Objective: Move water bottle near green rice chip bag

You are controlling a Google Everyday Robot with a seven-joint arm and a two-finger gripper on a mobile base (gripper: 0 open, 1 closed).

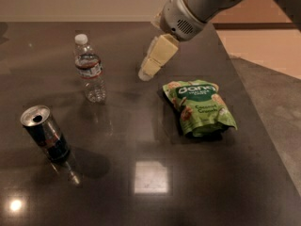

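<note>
Dark, glossy tabletop (211, 182) seen from above and in front. The water bottle (89, 69), clear and ribbed with a white cap and a white-and-red label band, stands upright at the rear left. The green rice chip bag (200, 108) lies flat at centre right, well apart from the bottle. The gripper (146, 72), cream-coloured and angled down to the left, hangs above the tabletop between the two, nearer the bag's upper left corner, and touches neither. Whether its jaws are open or closed cannot be told from this angle. The grey arm (197, 8) enters from the upper right. A dark drink can (45, 133), opened at the top, stands at the front left, near the bottle.
</note>
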